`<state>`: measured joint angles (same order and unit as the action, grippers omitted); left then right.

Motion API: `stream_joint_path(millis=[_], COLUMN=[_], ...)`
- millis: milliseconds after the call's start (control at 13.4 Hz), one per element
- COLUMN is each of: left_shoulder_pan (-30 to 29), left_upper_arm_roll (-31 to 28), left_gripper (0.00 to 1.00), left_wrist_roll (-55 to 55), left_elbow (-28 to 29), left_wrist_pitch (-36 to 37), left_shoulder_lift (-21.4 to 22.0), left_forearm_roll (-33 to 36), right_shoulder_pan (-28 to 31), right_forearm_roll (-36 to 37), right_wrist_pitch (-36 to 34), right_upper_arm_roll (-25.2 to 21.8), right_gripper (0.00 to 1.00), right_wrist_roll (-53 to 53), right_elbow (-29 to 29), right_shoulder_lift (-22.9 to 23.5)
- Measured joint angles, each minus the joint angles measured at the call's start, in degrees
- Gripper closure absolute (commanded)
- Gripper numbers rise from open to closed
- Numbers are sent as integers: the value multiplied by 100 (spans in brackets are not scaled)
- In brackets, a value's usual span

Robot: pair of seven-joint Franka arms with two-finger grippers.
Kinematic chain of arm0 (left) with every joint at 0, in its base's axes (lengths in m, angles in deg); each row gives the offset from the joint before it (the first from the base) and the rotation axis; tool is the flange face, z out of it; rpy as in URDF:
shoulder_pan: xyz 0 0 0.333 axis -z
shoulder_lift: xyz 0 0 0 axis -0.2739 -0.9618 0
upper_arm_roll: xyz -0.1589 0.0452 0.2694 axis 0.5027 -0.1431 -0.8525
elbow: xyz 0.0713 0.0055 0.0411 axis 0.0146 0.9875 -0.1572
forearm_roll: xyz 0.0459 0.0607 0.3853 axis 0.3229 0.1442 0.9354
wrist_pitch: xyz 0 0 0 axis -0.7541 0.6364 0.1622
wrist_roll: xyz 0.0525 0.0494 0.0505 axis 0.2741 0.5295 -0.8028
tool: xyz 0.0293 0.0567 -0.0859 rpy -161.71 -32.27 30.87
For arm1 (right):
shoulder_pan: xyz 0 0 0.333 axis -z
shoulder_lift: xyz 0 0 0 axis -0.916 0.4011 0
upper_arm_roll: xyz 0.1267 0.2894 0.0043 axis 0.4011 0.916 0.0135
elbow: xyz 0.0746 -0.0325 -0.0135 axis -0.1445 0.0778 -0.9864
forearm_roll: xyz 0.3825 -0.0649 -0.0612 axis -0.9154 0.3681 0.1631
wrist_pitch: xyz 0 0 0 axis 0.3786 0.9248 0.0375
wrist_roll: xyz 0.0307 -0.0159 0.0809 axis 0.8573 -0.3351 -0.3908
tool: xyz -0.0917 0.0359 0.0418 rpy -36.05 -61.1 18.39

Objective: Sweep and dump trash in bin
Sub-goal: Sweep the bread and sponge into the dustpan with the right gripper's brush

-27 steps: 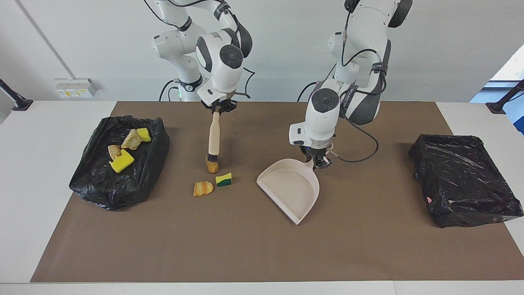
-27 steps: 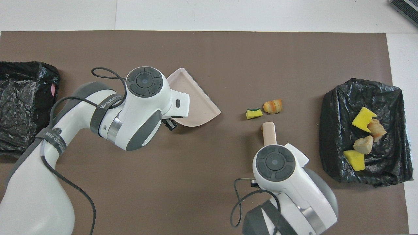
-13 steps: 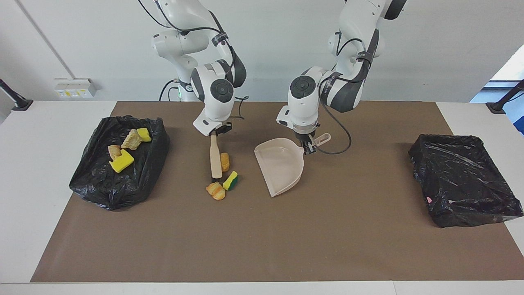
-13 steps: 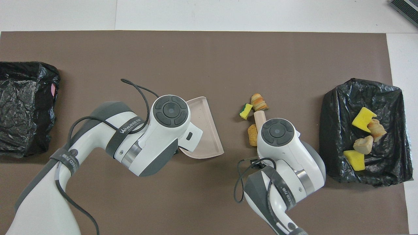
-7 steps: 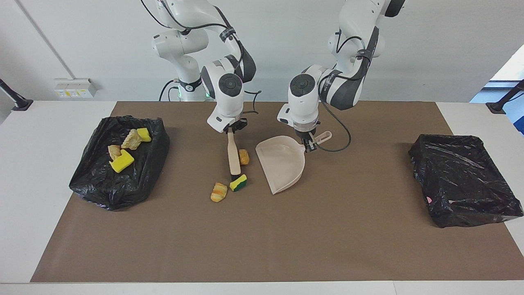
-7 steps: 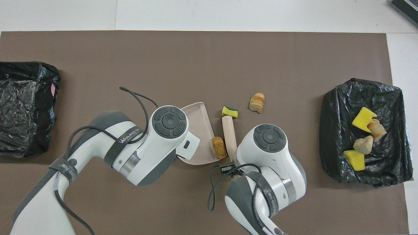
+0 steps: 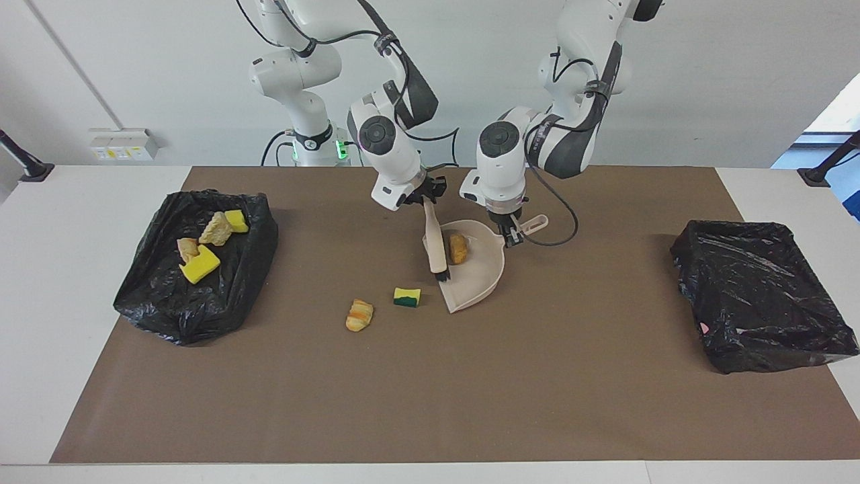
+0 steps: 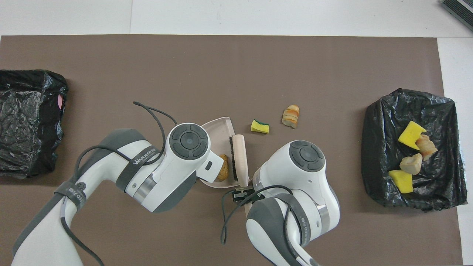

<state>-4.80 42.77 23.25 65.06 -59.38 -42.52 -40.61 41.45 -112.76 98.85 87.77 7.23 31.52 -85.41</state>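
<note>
- Right gripper pinches top of brush, a smooth tan wooden handle w/ dark bristles at its low end; bristles sit at the dustpan's open edge.
- Left gripper clamps the dustpan handle; pan is pale beige plastic, scoop-shaped, flat floor w/ raised rim, lying on brown mat.
- One orange-tan bread-like chunk, rough and oblong, lies in the pan right beside the brush, below both grippers.
- Green-backed yellow sponge bit and striped bread piece lie on mat, out from the pan's mouth, toward right arm's end.
- Crinkly glossy black-bagged bin at right arm's end holds four scraps; second bagged bin at left arm's end.
- Overhead: arm housings hide both grippers' fingertips and part of the pan.
</note>
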Motion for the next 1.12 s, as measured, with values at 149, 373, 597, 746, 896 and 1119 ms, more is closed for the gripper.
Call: stream_joint_path(millis=[149, 373, 597, 746, 896, 1119], left_shoulder_pan=[-30, -59, -85, -90, -98, -103], left_upper_arm_roll=[-2, -10, -10, -10, -10, -10], left_gripper=[100, 100, 100, 100, 100, 100], left_wrist_roll=[0, 1, 0, -1, -31, -106], left_elbow=[13, 18, 22, 23, 23, 25], left_wrist_pitch=[0, 1, 15, 19, 19, 19], left_shoulder_lift=[0, 0, 2, 5, 14, 22], left_forearm_roll=[0, 0, 0, 0, 0, 0], right_shoulder_pan=[115, 422, 1000, 1359, 1498, 1489], right_forearm_roll=[960, 2200, 2914, 3535, 4124, 4273], right_wrist_pitch=[-313, -394, -395, -433, -434, -433], right_upper_arm_roll=[-51, -59, -69, -79, -82, -51], right_gripper=[100, 100, 100, 100, 100, 100], right_wrist_roll=[-43, 10, 677, 1042, 1095, 1095], right_elbow=[-175, -226, -372, -555, -773, -1044], right_shoulder_lift=[-119, -152, -19, 178, 546, 1065])
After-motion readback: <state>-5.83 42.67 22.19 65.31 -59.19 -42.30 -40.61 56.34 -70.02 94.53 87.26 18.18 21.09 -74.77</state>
